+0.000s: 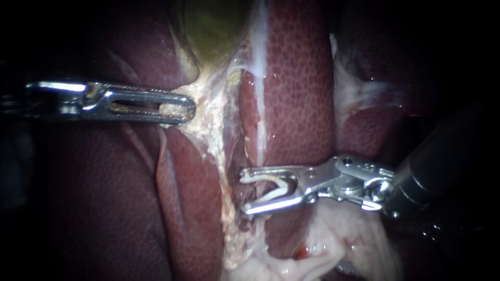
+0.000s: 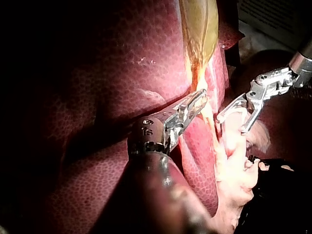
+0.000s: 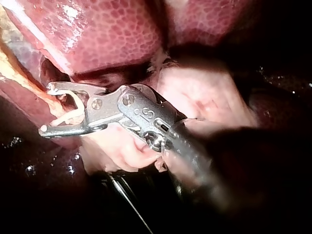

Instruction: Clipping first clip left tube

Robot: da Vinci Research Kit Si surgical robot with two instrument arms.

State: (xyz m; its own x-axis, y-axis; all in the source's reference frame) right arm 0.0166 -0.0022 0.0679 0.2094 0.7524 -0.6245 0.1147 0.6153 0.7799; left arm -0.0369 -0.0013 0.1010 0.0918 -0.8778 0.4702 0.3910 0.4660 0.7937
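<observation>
- Left instrument (image 1: 188, 109) jaws pinch pale tissue (image 1: 208, 104) below the gallbladder (image 1: 213, 26).
- Right instrument (image 1: 244, 193) jaws, standing apart, hold a white clip (image 1: 273, 196), tips at the tube (image 1: 225, 208).

Slender left instrument (image 1: 179, 109), shaft level from the left, pincer clamped on pale tissue (image 1: 208, 112), right instrument (image 1: 245, 192), shaft from the right, pincer spread wide, holding white clip (image 1: 273, 192)
</observation>
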